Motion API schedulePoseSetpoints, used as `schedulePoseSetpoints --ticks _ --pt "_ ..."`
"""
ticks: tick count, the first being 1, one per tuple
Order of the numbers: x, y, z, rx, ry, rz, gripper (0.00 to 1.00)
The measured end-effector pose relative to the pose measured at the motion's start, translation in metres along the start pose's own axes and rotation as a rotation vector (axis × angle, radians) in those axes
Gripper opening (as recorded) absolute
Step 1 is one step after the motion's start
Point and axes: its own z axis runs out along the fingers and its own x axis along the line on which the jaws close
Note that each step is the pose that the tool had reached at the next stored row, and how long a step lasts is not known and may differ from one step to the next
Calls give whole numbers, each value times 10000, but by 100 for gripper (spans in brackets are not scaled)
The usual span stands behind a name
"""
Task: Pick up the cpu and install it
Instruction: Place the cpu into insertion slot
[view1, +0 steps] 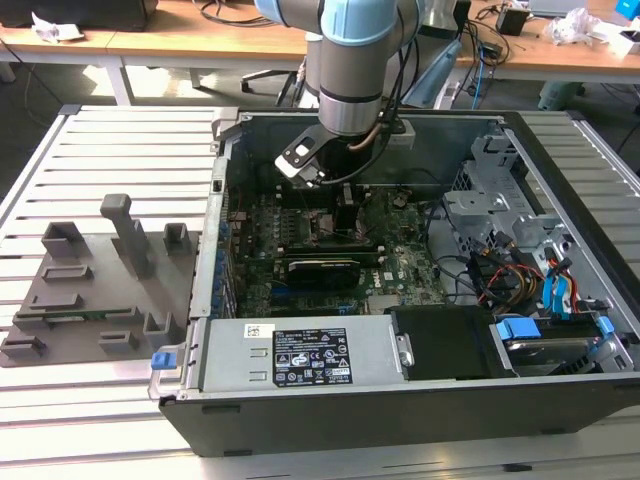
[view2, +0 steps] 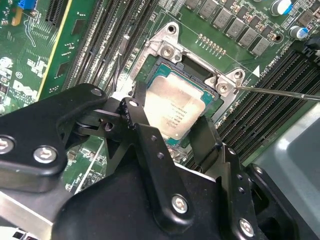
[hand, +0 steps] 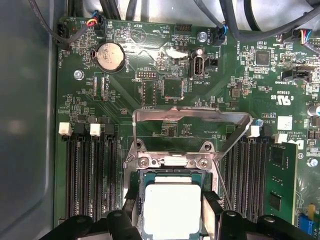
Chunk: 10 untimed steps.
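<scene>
Robotics lab: slatted metal bench (view1: 120, 150), cable-strewn wooden desks (view1: 180, 30).

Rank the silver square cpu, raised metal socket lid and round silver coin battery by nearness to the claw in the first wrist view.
1. Silver square cpu, in the socket at the claw.
2. Raised metal socket lid, just beyond the cpu.
3. Round silver coin battery, near the green board's far edge.

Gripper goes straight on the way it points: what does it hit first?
The cpu, right under the gripper inside the socket frame. It may already be touching; depth is unclear.
</scene>
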Motion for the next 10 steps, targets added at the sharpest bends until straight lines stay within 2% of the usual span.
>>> schedulePoseSetpoints --ticks 1,3,5,10 --pt "0 0 0 0 -2 0 62" --pt "-1 0 -13 3 -71 1 62" --pt "-3 0 -34 2 -109 -1 62" --pt "-11 0 -126 1 -188 0 62"
